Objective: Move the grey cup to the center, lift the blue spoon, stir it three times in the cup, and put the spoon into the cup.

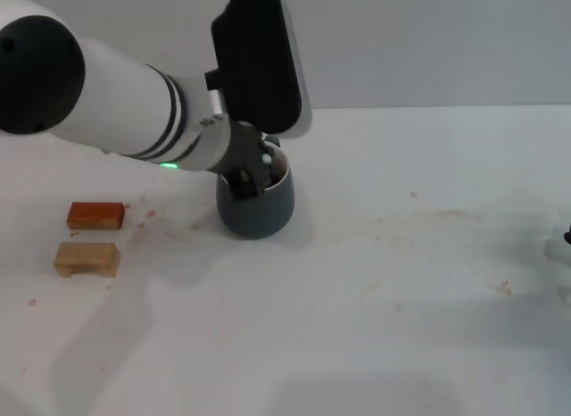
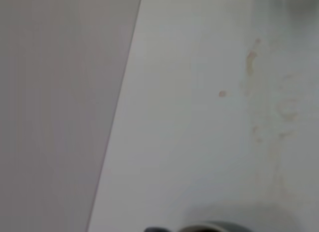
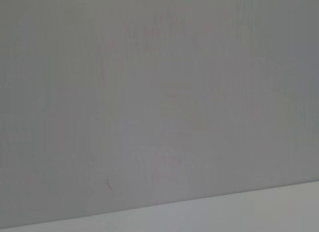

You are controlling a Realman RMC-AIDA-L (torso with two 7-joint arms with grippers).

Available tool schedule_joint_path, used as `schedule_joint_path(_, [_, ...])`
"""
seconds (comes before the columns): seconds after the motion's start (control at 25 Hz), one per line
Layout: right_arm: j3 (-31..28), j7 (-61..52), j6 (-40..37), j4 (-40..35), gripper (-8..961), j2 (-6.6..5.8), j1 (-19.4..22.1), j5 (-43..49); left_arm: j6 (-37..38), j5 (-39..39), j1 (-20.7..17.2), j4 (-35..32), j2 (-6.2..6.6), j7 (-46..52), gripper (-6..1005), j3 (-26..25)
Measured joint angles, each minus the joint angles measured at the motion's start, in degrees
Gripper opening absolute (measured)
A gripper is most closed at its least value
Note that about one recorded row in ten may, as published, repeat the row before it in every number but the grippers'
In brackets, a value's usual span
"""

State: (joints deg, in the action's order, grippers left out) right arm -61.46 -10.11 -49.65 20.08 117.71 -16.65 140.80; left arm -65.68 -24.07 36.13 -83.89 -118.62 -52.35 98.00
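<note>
Left hand (image 1: 248, 179) at cup (image 1: 257, 211) rim, fingers reaching inside; grip state unclear. Cup on table (image 1: 401, 282), left of centre, near two blocks (image 1: 89, 237). Spoon not visible. Advice: keep wrist vertical, avoid tipping cup. Right arm parked offscreen.

Dark blue-grey cup (image 1: 257, 206) showing a cream inside; left of it, orange block (image 1: 95, 215) and tan block (image 1: 86, 259) lying on the white, red-speckled surface (image 1: 401, 300).
</note>
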Motion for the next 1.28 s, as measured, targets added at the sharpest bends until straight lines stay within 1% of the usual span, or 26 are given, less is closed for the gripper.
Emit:
schedule_joint_path(0.32, [-0.1,0.0,-0.1,0.0,33,0.00,0.0,0.0,0.5,1.8,-0.2,0.2,0.06,1.7,141,0.2])
schedule_joint_path(0.56, [-0.1,0.0,-0.1,0.2,33,0.09,0.0,0.0,-1.4,3.5,0.7,2.5,0.03,3.7,141,0.2])
schedule_joint_path(0.76, [-0.1,0.0,-0.1,0.3,33,-0.02,-0.4,0.0,-1.7,3.7,0.7,2.6,0.00,4.4,141,0.3])
schedule_joint_path(0.96, [-0.1,0.0,-0.1,0.2,33,-0.16,-0.9,0.0,-0.9,3.9,0.6,1.6,-0.02,5.4,283,0.2])
schedule_joint_path(1.04, [-0.1,0.0,0.0,0.0,33,-0.19,-1.1,0.0,-0.1,4.1,0.2,0.4,-0.01,6.1,439,0.1])
schedule_joint_path(1.08, [-0.2,0.0,0.0,-0.7,33,-0.39,-1.6,-0.1,1.9,4.1,-0.8,-2.3,0.13,7.5,517,-0.4])
schedule_joint_path(1.12, [-0.2,0.0,0.0,-0.7,33,-0.39,-1.6,-0.1,1.9,4.1,-0.8,-2.3,0.13,7.5,518,-0.4])
schedule_joint_path(1.16, [-0.7,0.0,0.0,-1.8,33,-0.61,-2.4,-0.4,5.4,3.6,-2.9,-6.1,0.18,9.2,519,-1.7])
schedule_joint_path(1.2, [-0.7,0.0,0.0,-1.8,33,-0.61,-2.4,-0.4,5.4,3.6,-2.9,-6.1,0.18,9.2,520,-1.7])
schedule_joint_path(1.24, [-1.2,0.0,0.0,-2.6,33,-0.67,-2.8,-0.4,8.3,3.5,-4.5,-8.4,0.18,10.7,520,-2.6])
schedule_joint_path(1.28, [-1.8,0.0,0.0,-3.3,33,-0.73,-3.3,-0.4,10.3,3.3,-5.3,-9.3,0.17,11.6,521,-2.9])
